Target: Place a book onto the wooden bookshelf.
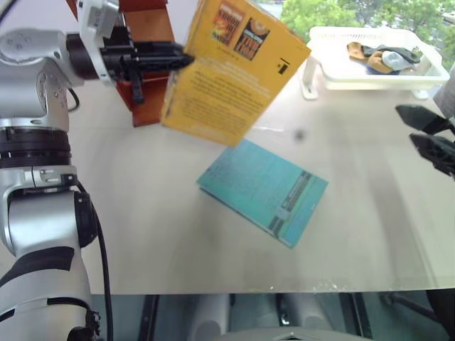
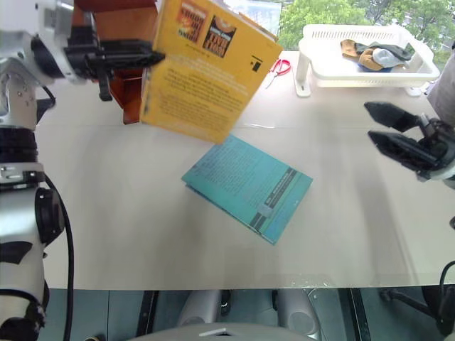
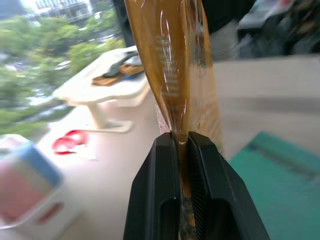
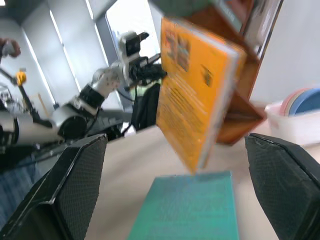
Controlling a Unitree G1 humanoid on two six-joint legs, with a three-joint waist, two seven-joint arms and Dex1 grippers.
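Note:
The book (image 1: 231,67), orange-yellow with two small pictures near its top, hangs tilted in the air above the table. My left gripper (image 1: 181,60) is shut on its left edge; the left wrist view has both black fingers (image 3: 165,190) clamped on the glossy cover. Just behind the book, at the table's far left, stands the reddish-brown wooden bookshelf (image 1: 153,28). My right gripper (image 2: 387,126) hovers at the right edge, open and empty, well away from the book.
A teal-blue book (image 1: 263,188) lies flat mid-table, below the lifted one. At the back right a white basket (image 1: 370,79) holds some small items. Red scissors (image 2: 279,67) lie beside it. Stacked bowls (image 4: 300,105) sit near the shelf.

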